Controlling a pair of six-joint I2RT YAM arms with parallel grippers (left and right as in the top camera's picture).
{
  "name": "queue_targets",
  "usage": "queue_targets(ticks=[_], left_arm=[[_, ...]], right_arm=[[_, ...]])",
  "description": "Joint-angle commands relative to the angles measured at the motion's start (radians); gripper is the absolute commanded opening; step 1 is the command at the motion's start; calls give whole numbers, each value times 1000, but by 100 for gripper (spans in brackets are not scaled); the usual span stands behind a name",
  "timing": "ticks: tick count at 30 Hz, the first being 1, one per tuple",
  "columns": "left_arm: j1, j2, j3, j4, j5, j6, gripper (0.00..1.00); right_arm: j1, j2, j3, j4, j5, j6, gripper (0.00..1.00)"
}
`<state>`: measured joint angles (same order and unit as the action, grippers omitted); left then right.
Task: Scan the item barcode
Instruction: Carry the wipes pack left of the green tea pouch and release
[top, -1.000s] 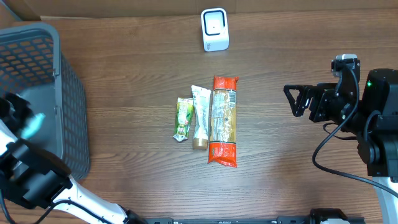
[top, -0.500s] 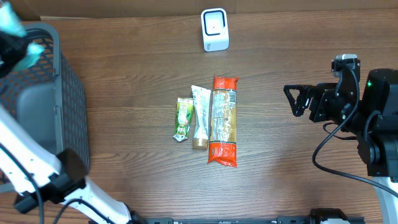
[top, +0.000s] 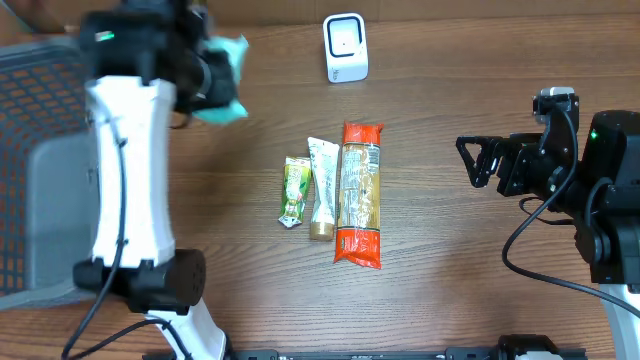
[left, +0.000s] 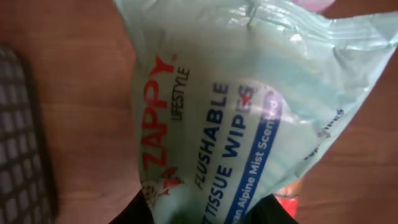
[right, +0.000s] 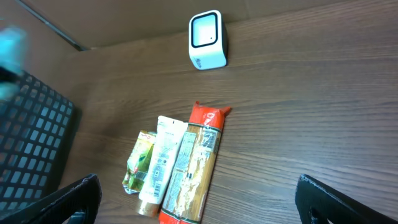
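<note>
Wipes pack (left: 236, 112) hangs pinched in left gripper (top: 208, 80), arm (top: 125, 180) stretched above table (top: 450, 250).

Pale green crinkled wipes pack (left: 217, 106), tilted, aloft left of white scanner (top: 346, 47)

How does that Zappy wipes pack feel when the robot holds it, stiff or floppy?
Probably floppy: the Zappy wipes pack is soft film, creased and bulging where the left gripper pinches it. Its glossy plastic might slip a little. It likely won't roll, being a flat pouch.
</note>
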<state>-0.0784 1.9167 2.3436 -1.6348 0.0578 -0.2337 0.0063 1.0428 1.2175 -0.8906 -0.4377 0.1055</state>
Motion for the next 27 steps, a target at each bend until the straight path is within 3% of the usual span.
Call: queue_targets(ticks=[1,8,14,17,19,22,27], left_arm=[[-47,10,-241,90,-69,-29,15],[-80,10,-656,372,-66,-66,16],[-81,10,-894,620,-30,-80,20],[-81,10,-973,708,-15,-81,43],[-81,10,-1004,736,-13,-82,68],[-81,10,-1026,754,-13,-82,84],[-81,-4,-1005,745,-13,-81,88]], right_arm=[[-6,-3,31,3,-1,2,100],[-5,-3,31,3,-1,2,100],[-6,-3,31,3,-1,2,100],[-5,-3,31,3,-1,2,100],[-5,-3,31,3,-1,2,100],[-6,-3,31,3,-1,2,100],[-5,-3,31,3,-1,2,100]])
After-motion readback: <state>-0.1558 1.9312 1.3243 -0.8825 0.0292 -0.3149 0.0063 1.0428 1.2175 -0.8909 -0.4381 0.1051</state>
